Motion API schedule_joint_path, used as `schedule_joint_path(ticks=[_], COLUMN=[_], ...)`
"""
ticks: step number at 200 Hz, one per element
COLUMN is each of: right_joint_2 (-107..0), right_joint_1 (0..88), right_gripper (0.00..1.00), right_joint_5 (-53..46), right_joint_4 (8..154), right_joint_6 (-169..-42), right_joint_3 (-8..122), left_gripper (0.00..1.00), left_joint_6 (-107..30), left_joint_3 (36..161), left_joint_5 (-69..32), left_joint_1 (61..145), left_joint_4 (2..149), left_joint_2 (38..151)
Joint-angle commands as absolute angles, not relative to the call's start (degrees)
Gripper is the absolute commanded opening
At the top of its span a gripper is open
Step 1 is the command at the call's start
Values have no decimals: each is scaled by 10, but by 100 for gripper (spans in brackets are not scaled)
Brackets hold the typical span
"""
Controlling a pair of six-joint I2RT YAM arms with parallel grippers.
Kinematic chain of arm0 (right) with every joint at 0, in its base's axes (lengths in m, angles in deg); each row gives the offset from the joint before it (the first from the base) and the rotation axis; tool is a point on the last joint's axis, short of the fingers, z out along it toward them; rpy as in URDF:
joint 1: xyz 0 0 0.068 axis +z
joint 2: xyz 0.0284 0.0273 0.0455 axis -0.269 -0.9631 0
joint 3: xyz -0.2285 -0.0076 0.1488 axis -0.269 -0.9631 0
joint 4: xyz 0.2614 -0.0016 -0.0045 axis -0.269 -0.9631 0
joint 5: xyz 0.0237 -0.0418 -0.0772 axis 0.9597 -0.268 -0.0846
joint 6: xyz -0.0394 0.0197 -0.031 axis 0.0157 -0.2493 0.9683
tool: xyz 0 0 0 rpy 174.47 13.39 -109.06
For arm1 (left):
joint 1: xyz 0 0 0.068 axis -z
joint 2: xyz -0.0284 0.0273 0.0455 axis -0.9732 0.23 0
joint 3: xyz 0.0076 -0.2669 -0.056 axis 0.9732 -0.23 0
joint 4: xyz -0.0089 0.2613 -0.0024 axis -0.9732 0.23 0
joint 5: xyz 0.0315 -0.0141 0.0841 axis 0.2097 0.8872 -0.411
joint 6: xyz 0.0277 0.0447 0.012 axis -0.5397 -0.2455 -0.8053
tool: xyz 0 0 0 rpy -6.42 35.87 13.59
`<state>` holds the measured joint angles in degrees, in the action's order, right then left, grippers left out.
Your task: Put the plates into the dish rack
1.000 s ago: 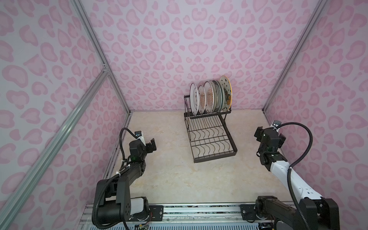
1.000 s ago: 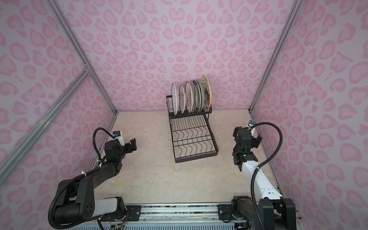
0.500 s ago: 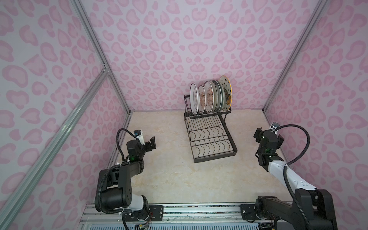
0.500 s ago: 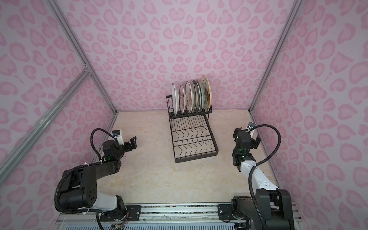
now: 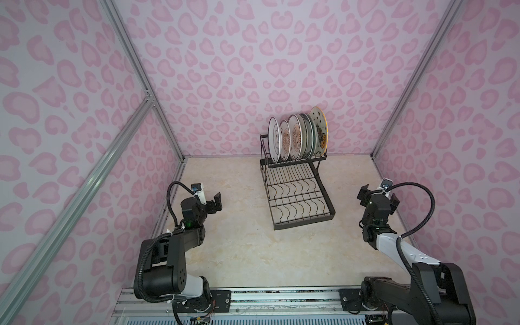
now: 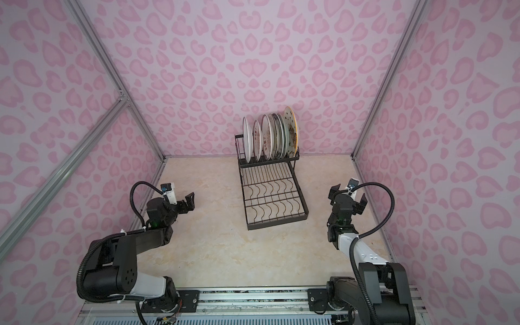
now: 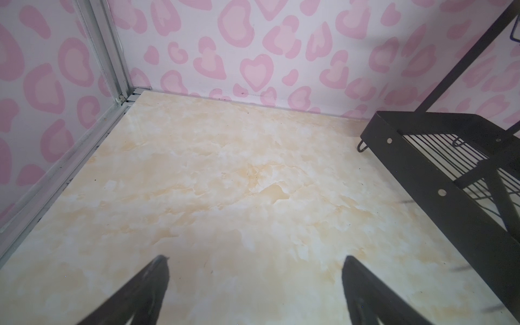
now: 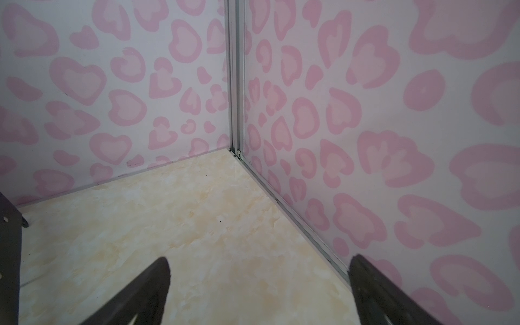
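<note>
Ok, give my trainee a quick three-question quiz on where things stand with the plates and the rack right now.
1. True or false: a plate lies on the lower tray of the dish rack.
2. Where are the plates? A) standing on edge in the raised basket B) stacked flat on the table C) one in each gripper
3. What do the left gripper and the right gripper hold?

Key
1. False: the lower tray holds nothing.
2. A.
3. Nothing: both are open, with nothing between their jaws.
</note>
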<state>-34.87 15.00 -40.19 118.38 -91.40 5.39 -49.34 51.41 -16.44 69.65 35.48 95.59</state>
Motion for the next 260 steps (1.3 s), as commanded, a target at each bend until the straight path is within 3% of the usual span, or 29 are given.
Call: schedule_joint_path(ticks=[1,65,98,123,162,195,224,260], right_joint_2=[-341,-366,-442,-530,-586,-573,-552,-557], right_joint_1=[156,187,202,220,238,228,156,157], right_gripper=[98,98,98,98,98,98,98,98], right_joint_5=[-396,-385,-382,-368,-388,-337,-197,-187], right_joint_4=[1220,1337,1437,1547,1600,1539,1419,1420], right_joint_6=[-908,-914,-903,-870,-855,-858,-905,-901], right_joint_3=[34,-70,-82,-87,-83,-64,-21,-17], left_gripper=[98,98,97,97,97,98,98,97], left_joint_6=[-500,-498,-487,-487,-488,-493,-494,-509], left_joint_3=[514,497,427,428,431,431,431,448], left_joint_5=[-178,-236,-282,-280,-281,-278,-277,-237], left_joint_1=[696,713,723,721,722,723,723,722], left_joint_4=[346,325,178,182,189,191,192,217], left_joint_2=[954,948,968,968,967,966,967,972])
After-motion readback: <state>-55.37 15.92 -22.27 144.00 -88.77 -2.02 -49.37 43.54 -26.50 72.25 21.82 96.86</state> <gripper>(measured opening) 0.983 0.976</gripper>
